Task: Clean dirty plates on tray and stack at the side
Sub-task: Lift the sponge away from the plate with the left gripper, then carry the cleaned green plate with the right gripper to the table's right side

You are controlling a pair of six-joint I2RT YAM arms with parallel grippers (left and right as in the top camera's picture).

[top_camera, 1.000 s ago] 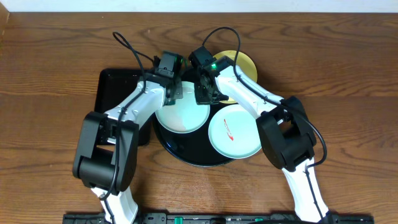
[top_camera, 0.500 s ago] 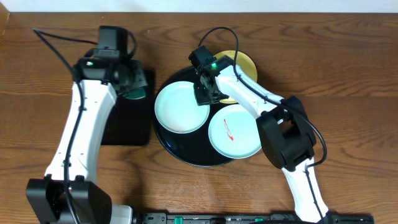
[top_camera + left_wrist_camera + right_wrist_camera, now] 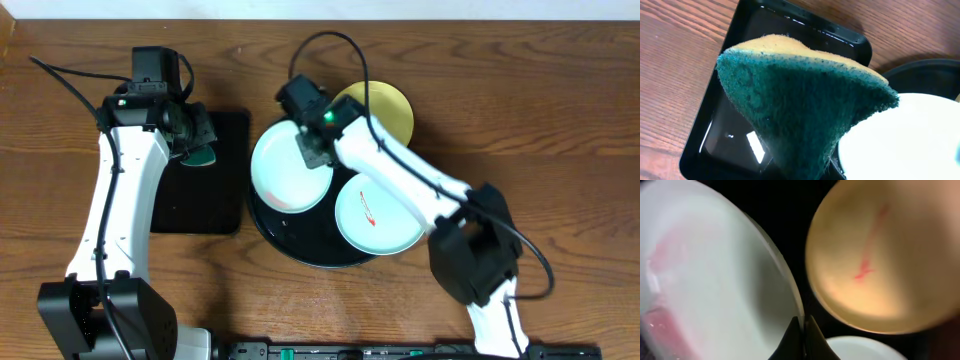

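The round black tray [image 3: 300, 247] holds one mint-blue plate, with another held above it. The left mint plate [image 3: 283, 165] shows a faint pink smear; my right gripper [image 3: 312, 150] is shut on its right rim, also seen in the right wrist view [image 3: 802, 326]. The right mint plate [image 3: 378, 215] has a red smear. The yellow plate [image 3: 388, 108] sits at the tray's back edge, its red smear clear in the right wrist view [image 3: 880, 255]. My left gripper [image 3: 190, 135] is shut on a green-and-yellow sponge [image 3: 805, 100] above the rectangular tray; its fingers are hidden by the sponge.
A smaller rectangular black tray [image 3: 205, 205] lies left of the round tray, its wet floor visible in the left wrist view [image 3: 735, 125]. Bare wood table [image 3: 560, 150] surrounds both trays.
My left arm swung away from the left mint plate to over the rectangular tray, carrying the sponge. My right gripper rose and stays on the plate's rim.
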